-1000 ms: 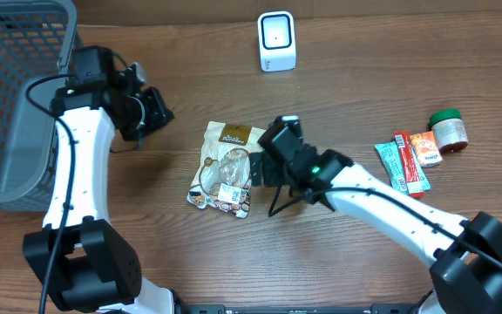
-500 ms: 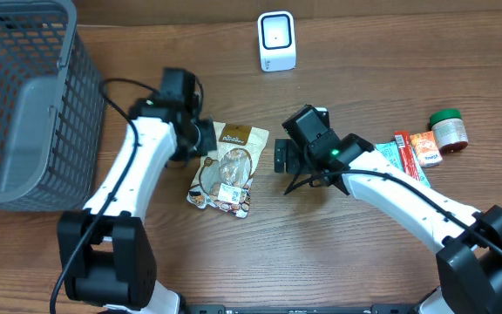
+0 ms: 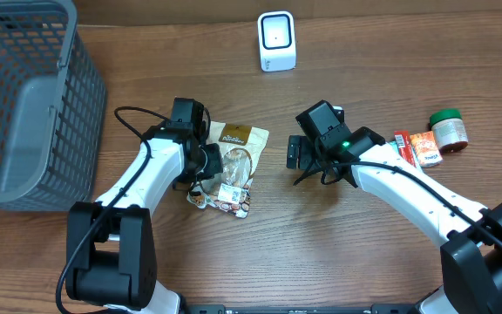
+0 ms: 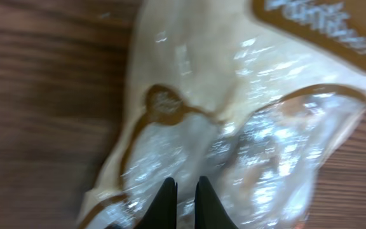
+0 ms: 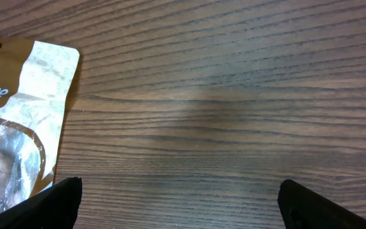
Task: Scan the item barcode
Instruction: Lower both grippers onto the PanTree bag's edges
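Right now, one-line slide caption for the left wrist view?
Shut left gripper close over the glossy snack pouch lying on the wooden table.

Grey plastic mesh basket (image 3: 24, 96) far left on brown wooden table (image 3: 390, 262). White box-shaped scanner (image 3: 276, 41) far edge, centre. Tan plastic snack pouch (image 3: 238, 139) flat mid-table; left gripper (image 3: 209, 163) over its left side, right gripper (image 3: 295, 154) just right, apart. Wrapped snack bars (image 3: 408, 161), green-lidded jar (image 3: 449, 129) far right.
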Robot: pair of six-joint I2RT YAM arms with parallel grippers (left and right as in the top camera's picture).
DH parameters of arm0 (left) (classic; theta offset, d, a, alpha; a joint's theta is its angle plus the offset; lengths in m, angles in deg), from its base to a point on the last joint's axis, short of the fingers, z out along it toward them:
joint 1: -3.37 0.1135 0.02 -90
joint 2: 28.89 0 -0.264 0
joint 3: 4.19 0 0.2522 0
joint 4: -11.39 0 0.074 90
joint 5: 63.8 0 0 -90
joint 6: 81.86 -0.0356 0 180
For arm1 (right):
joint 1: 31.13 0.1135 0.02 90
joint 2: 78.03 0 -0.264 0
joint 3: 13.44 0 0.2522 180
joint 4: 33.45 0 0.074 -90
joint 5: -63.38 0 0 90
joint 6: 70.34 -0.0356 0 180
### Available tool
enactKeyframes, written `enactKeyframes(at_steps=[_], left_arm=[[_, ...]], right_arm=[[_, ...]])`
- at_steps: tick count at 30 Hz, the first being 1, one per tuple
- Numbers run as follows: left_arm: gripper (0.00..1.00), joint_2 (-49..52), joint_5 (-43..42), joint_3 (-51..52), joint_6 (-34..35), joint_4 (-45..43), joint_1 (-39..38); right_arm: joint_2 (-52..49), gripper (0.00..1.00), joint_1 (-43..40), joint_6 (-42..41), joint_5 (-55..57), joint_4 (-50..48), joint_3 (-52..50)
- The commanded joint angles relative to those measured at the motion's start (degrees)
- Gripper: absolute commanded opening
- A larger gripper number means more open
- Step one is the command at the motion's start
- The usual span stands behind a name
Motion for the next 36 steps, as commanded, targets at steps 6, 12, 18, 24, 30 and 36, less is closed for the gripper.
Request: enactKeyframes(at_steps=[6, 12, 18, 24, 30, 36], left_arm=[[0.04, 0.68, -5.14, 0.42, -1.62, -5.18, -4.22], [0.04, 0.83, 11.45, -0.37, -4.94, -5.25, -5.55], [0.04, 0.83, 14.51, -3.96, -1.2, 0.02, -2.12], [0.04, 1.18, 14.32, -2.27, -0.9, 0.0, -1.51], [0.04, 2.67, 9.73, 0.04, -0.92, -3.65, -1.86], [0.04, 7.04, 0.59, 0.04, -2.01, -7.82, -3.04]], right_arm=[[0.26, 1.0, -0.09, -0.42, -0.44, 0.85, -0.13], [0.26, 1.0, -0.09, -0.42, -1.03, 1.64, -0.13], [0.26, 1.0, -0.09, -0.42, -1.97, 1.66, -0.13], [0.26, 1.0, -0.09, -0.42, -1.97, 1.29, -0.13], [0.26, 1.0, -0.09, -0.42, -2.45, 1.18, -0.13], [0.26, 1.0, -0.09, -0.42, -2.45, 1.2, -0.13]])
